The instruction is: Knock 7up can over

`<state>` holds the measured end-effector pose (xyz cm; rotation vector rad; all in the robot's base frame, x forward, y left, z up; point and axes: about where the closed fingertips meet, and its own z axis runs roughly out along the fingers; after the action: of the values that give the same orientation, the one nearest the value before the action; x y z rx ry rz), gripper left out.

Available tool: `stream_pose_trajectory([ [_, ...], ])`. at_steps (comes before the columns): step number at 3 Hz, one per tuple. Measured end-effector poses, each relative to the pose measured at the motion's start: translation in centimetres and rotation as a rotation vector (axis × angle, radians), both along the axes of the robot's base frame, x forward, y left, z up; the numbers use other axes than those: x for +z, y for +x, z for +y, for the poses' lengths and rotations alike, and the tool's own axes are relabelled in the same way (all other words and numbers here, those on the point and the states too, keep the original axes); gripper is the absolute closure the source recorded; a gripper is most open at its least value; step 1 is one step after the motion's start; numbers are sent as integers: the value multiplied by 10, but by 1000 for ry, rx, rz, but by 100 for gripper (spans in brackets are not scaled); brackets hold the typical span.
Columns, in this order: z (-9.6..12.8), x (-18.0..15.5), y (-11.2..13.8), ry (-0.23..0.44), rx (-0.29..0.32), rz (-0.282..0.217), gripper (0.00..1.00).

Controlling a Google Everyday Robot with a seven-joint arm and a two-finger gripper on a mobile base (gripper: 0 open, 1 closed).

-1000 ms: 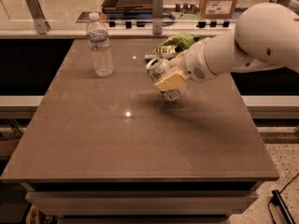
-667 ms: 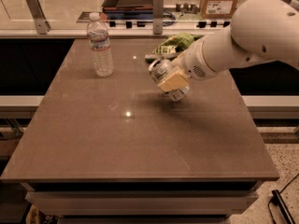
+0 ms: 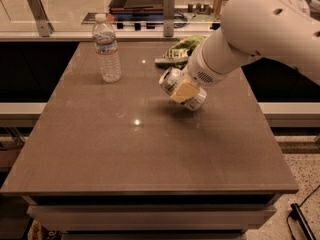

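Leaning cylindrical 7up can (image 3: 171, 80) (silver top) at tool (image 3: 184, 90), over smooth table (image 3: 125, 149).

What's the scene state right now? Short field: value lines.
gripper: low over the table's centre-right, against the 7up can
7up can: tilted, silver top facing left, middle hidden by the gripper
can-table contact: cannot tell
water bottle: upright, back left, apart from the can
snack bag: green, lying at the back edge, partly behind the arm
table: brown top, carrying all three items
task status: can off upright, not yet lying flat
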<state>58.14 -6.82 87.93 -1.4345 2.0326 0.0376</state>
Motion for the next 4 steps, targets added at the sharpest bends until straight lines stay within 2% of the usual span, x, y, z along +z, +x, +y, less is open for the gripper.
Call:
stream_pose_trajectory([
  [1,3,-9,0,-100,10,18,100],
  [2,12,-16,1,-149,38,39,100],
  [3,29,-25,6,-132,84,46,100],
  [4,50,-32,12,-43,136,36,100],
])
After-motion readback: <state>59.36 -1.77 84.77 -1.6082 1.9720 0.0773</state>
